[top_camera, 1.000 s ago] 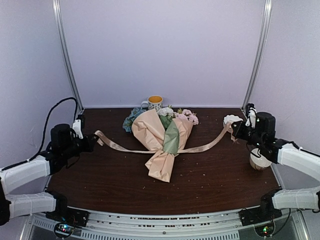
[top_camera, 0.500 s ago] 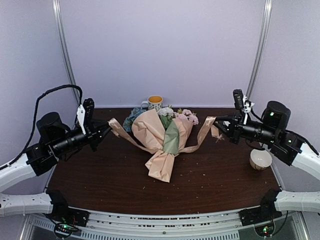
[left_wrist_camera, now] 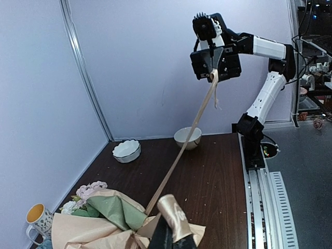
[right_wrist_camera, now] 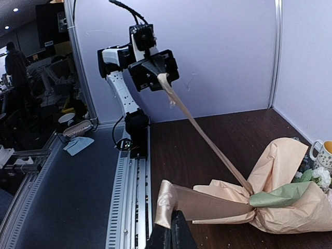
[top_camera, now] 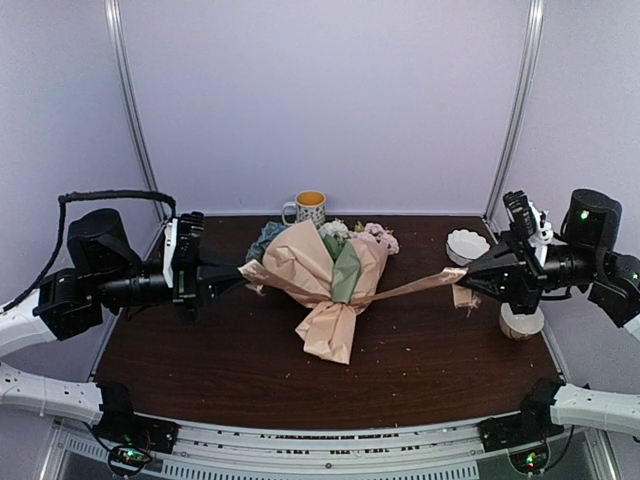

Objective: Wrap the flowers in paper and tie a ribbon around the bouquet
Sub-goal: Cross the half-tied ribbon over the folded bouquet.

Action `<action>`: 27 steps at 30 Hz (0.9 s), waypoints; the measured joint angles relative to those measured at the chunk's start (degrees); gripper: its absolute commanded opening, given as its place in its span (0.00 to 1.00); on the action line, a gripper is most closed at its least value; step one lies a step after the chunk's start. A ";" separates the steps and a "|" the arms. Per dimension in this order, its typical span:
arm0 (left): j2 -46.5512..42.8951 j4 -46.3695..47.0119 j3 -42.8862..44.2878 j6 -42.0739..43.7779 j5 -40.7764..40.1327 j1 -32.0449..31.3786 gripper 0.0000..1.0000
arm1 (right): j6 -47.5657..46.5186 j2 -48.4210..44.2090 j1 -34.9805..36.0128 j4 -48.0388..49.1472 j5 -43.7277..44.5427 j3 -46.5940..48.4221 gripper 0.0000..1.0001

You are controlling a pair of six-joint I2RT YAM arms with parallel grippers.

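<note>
Slack gone, the ribbon [top_camera: 410, 288] runs taut around the bouquet [top_camera: 322, 268], left hand [top_camera: 230, 274] and right hand [top_camera: 470, 277] pinching its ends; open counter [top_camera: 200, 360] lies nearer.

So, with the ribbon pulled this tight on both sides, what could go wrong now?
1. Both the left end effector and the right end effector grip the ribbon near its ends, with short tails, so a harder pull may slip it out.
2. The taut ribbon bites the bouquet at its narrow waist; the paper might tear or crush.
3. An uneven pull could drag the bouquet toward the mug just behind it.
</note>
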 measured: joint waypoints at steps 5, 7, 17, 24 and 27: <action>0.66 -0.85 0.92 1.01 1.70 -0.13 0.00 | -3.98 -1.95 0.02 -6.40 -6.03 -1.01 0.00; 1.11 -0.66 1.07 1.49 1.77 -0.28 0.00 | -4.72 -2.95 0.02 -7.15 -5.35 -2.23 0.00; 12.07 0.92 5.38 3.34 -11.13 -0.24 0.00 | 11.17 13.31 -8.90 -6.71 39.67 -5.90 1.00; 14.60 1.92 7.41 3.63 -10.64 -0.26 0.00 | 12.33 16.52 -2.73 -2.32 43.01 -6.45 0.96; 15.30 2.80 8.79 3.76 -10.25 -0.26 0.00 | 7.80 17.92 6.45 4.66 38.34 -6.19 0.90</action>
